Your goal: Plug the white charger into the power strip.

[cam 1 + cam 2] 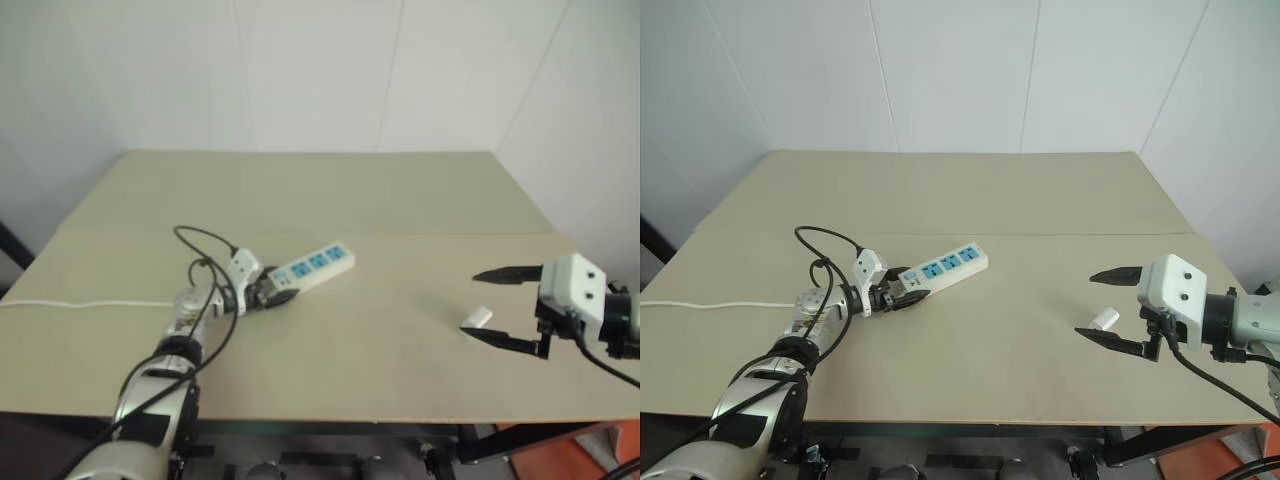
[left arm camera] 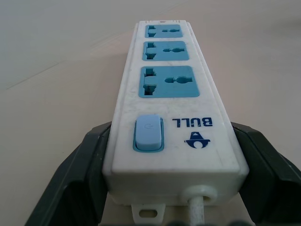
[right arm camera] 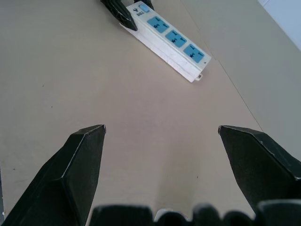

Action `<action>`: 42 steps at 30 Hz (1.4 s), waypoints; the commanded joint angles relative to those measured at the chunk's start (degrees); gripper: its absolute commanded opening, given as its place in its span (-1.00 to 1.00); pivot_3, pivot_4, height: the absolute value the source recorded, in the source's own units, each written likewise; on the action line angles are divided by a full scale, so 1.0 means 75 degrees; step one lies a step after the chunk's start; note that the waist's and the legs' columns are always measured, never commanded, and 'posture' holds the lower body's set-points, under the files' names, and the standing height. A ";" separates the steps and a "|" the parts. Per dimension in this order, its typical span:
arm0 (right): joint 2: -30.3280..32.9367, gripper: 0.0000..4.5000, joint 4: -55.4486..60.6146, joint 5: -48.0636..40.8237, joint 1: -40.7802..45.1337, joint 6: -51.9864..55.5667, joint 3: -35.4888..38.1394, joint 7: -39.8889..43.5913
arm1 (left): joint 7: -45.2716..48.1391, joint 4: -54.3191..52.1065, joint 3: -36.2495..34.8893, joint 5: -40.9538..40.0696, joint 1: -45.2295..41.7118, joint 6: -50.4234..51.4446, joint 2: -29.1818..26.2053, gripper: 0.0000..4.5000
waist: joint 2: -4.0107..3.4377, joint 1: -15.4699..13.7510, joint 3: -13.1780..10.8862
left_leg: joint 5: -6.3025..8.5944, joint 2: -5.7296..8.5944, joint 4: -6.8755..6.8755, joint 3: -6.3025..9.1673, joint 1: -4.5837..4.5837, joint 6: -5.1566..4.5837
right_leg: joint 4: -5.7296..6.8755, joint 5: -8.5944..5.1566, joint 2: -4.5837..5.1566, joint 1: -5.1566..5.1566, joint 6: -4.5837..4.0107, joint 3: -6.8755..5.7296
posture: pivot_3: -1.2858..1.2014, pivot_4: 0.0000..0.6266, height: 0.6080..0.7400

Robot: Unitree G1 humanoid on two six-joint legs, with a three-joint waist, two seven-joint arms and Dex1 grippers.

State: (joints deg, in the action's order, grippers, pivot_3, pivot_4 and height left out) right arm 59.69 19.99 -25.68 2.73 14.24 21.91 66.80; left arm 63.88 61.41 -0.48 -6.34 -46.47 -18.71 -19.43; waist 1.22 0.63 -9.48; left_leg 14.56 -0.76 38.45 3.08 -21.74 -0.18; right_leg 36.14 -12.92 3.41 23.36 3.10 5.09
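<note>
The power strip [image 1: 318,264], a long white bar with three blue socket panels, lies on the table left of centre. My left gripper [image 1: 272,293] is shut on its near end, by the blue switch; in the left wrist view the black fingers [image 2: 89,160] press on both long sides. The white charger [image 1: 477,319], a small white block, lies on the table at the right. My right gripper [image 1: 469,304] hovers open beside it, with nothing between its fingers. The right wrist view looks past that gripper [image 3: 161,128] to the strip [image 3: 171,40].
The beige table [image 1: 350,190] ends at white walls behind and to the right. The strip's thin white cord [image 1: 80,304] trails left to the table's edge. A black cable [image 1: 205,240] loops above my left wrist.
</note>
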 commanded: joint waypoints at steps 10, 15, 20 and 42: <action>0.0880 1.00 -0.1014 -0.0259 0.0469 -0.0661 0.0101 0.1608 | 0.2027 -0.3969 0.1225 -0.0373 0.1449 0.1129 0.0168 0.46 | 0.0000 0.0023 -0.0001 | 0.0001 -0.0003 0.0013 0.0001 -0.0003 -0.0001 | 0.0000 0.0000 0.0000 0.0000 0.0000 0.0000 | 0.03 -0.52 1.00; 0.1416 1.00 -0.1631 0.0365 0.1148 -0.1651 -0.0801 0.2473 | 0.1627 -0.4096 0.1523 0.0000 0.1649 0.1236 0.0206 0.46 | -0.0001 0.0031 0.0000 | 0.0002 -0.0006 0.0016 0.0001 0.0007 -0.0003 | -0.0002 -0.0001 -0.0002 -0.0010 0.0001 -0.0001 | 0.03 -0.52 1.00; 0.1482 1.00 -0.2813 0.1466 0.2691 -0.4008 -0.2381 0.3322 | 0.1365 -0.3749 0.1670 0.0177 0.1590 0.1077 0.0215 0.46 | -0.0002 0.0046 -0.0001 | 0.0004 -0.0006 0.0016 -0.0001 0.0020 -0.0006 | -0.0007 -0.0002 -0.0002 -0.0020 0.0003 -0.0001 | 0.03 -0.52 1.00; 0.0596 1.00 -0.8714 0.3680 0.8364 -1.0560 -0.9077 0.3427 | 0.1074 -0.4841 0.1616 -0.0115 0.2238 0.1837 -0.0253 0.46 | -0.0007 0.0231 -0.0003 | 0.0004 -0.0009 -0.0022 -0.0012 0.0070 -0.0007 | -0.0001 -0.0009 0.0002 -0.0031 -0.0014 0.0014 | 0.03 -0.52 1.00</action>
State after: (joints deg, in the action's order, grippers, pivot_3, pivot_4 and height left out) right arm 63.56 -43.46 1.20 63.51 -62.78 -46.06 89.47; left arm 72.13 25.95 11.19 -7.41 -30.49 -5.80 -20.43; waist 1.16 2.36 -9.50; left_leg 14.59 -0.83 38.27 2.98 -21.22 -0.23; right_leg 36.14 -12.99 3.42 23.15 2.99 5.19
